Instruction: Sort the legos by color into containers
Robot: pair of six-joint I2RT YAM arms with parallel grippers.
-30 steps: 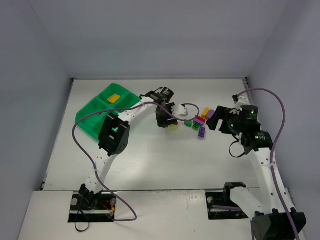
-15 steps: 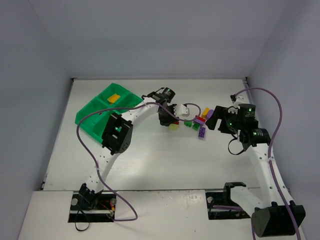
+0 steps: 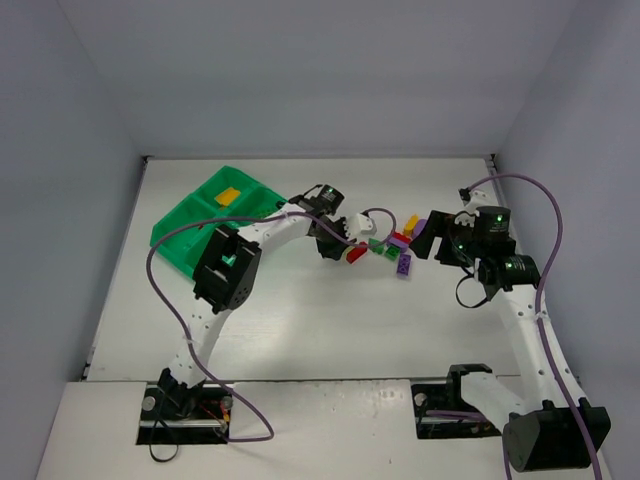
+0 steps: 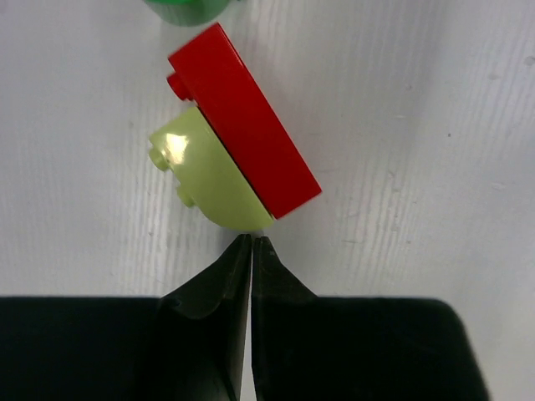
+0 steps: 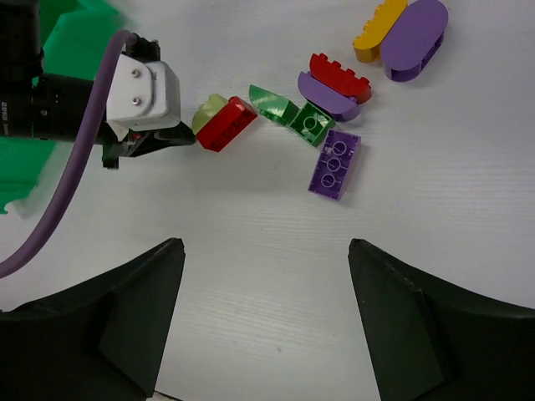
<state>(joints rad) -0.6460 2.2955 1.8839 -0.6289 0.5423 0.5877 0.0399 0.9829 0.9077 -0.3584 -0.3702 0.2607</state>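
- meeting tip to tip, the left gripper (image 4: 252,242) fingers (image 4: 213,284) are pressed together with nothing between them.
- the joined tips sit just beside the rounded side of a lime brick (image 4: 205,180), which lies flush against a red brick (image 4: 247,146) on the table (image 4: 435,167).
- the right gripper (image 5: 263,251) fingers (image 5: 134,317) stand wide apart, holding nothing, above bare table on the near side of the bricks.
- the other loose legos lie mid-table toward the far edge: a curved green piece (image 5: 269,102), a green brick (image 5: 311,124), a purple plate (image 5: 334,164), a second red brick (image 5: 338,73) touching a purple arch (image 5: 326,96), and a yellow brick (image 5: 378,29) beside a purple oval (image 5: 415,38).
- the green tray (image 3: 185,235) sits at the far left corner of the table; a yellow block (image 3: 227,196) lies in one far compartment.
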